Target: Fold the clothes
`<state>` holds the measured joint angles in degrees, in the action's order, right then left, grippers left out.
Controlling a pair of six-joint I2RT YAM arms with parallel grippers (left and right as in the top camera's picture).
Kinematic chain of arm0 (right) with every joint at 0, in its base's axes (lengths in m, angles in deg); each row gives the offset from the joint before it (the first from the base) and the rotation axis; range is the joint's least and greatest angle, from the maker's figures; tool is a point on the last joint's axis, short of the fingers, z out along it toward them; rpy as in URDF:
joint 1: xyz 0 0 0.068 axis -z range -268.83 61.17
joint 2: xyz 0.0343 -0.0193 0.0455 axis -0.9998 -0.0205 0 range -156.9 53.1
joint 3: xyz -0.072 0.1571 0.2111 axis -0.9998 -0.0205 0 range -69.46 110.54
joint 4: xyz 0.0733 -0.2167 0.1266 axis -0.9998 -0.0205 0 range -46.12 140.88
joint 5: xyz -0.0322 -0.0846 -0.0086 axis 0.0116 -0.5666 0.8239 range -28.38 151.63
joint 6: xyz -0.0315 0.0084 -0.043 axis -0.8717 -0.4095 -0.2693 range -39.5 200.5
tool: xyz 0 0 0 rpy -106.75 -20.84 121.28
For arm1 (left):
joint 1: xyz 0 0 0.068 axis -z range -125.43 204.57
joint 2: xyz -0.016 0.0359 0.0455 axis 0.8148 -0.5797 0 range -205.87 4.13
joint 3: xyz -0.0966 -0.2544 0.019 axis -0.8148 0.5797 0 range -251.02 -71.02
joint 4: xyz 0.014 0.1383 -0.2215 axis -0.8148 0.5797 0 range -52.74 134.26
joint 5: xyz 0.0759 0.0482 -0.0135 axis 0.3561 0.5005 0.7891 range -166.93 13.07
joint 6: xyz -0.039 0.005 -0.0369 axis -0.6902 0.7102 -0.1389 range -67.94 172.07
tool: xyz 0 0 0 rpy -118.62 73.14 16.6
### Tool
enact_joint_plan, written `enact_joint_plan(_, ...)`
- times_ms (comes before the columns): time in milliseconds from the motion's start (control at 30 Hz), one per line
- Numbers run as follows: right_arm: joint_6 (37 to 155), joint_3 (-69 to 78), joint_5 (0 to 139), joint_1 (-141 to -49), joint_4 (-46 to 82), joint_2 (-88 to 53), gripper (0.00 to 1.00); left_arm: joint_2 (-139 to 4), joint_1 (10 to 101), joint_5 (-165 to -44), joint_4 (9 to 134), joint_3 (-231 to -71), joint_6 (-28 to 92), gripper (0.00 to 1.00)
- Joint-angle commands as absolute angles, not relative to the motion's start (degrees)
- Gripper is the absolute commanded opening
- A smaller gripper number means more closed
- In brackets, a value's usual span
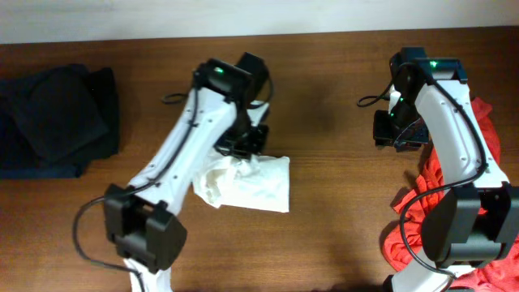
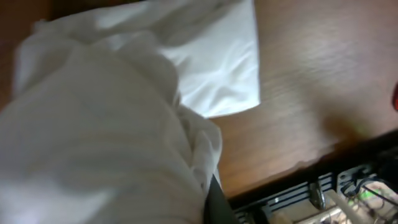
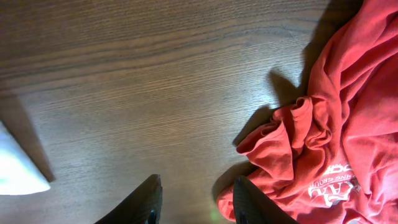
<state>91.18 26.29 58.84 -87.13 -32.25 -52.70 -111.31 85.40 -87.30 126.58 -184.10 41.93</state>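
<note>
1. Table (image 1: 324,73): dark wood-grain top, bearing all below.
2. Dark clothes (image 1: 53,122): a folded pile at the 9 o'clock edge, well apart from both arms.
3. Red garment (image 1: 405,235): crumpled, with white lettering, at 4 o'clock under the right arm.
4. White T-shirt (image 1: 255,182): the task's thing, just 6 o'clock of the table's centre. It lies part-folded, flat and squared at its 3 o'clock side, bunched at its 9 o'clock side. No logo shows. Judged light, limp and creasing readily; it will sag from any single hold and drag on the wood. Best taken by pinching an outer corner or hem edge on the flat side, not the bunched heap.
5. Left gripper (image 1: 243,144): at the shirt's 11 o'clock corner. Cloth is heaped against the wrist camera and hides most of the jaws; they are closed on the shirt.
6. Right gripper (image 3: 199,202): at 2 o'clock over bare wood, fingers spread moderately, nothing between them, red garment just beside.
</note>
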Motion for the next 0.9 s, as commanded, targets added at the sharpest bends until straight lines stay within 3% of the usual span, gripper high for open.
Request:
enact_joint_plan(0, 91.2, 27.1, 58.38, -86.91, -32.82, -52.11, 0.41, -120.73, 92.02, -91.78, 124.17, -184.43, 42.22, 0.19)
enact_joint_plan(100, 91.22, 27.1, 58.38, -86.91, -32.91, -52.11, 0.43, -125.21, 95.3, -99.03, 120.74, -184.45, 42.28, 0.42)
enact_joint_plan(167, 91.2, 27.1, 58.47, -86.94, -32.91, -52.11, 0.49, -123.96, 93.11, -98.27, 124.39, -189.26, 46.07, 0.46)
enact_joint_plan(233, 87.68, 27.1, 66.01, -86.94, -32.91, -52.11, 0.49, -119.74, 86.34, -93.13, 128.13, -198.61, 46.15, 0.47)
enact_joint_plan(300, 80.25, 27.1, 78.44, -87.61, -33.19, -52.11, 0.49, -115.37, 77.77, -90.82, 129.49, -202.92, 46.13, 0.53)
enact_joint_plan(333, 76.58, 27.05, 85.24, -90.02, -33.37, -52.11, 0.5, -112.66, 70.14, -90.82, 129.49, -203.33, 46.13, 0.61)
enact_joint_plan(433, 78.26, 22.35, 88.59, -100.42, -29.48, -52.15, 0.5, -112.64, 57.7, -94.75, 130.36, -200.14, 49.15, 0.63)
enact_joint_plan(500, 82.22, 14.24, 96.17, -107.81, -20.36, -52.15, 0.5, -112.64, 54.6, -96.67, 128.24, -193.19, 52.56, 0.63)
enact_joint_plan(700, 91.62, 5.33, 99.43, -116.57, -4.56, -52.15, 0.5, -112.64, 56.07, -101.88, 118.99, -171.69, 56.1, 0.63)
enact_joint_plan(867, 95.18, 5.33, 94.14, -116.75, -9.72, -52.17, 0.5, -112.64, 61.92, -100.74, 111.65, -160.06, 56.71, 0.63)
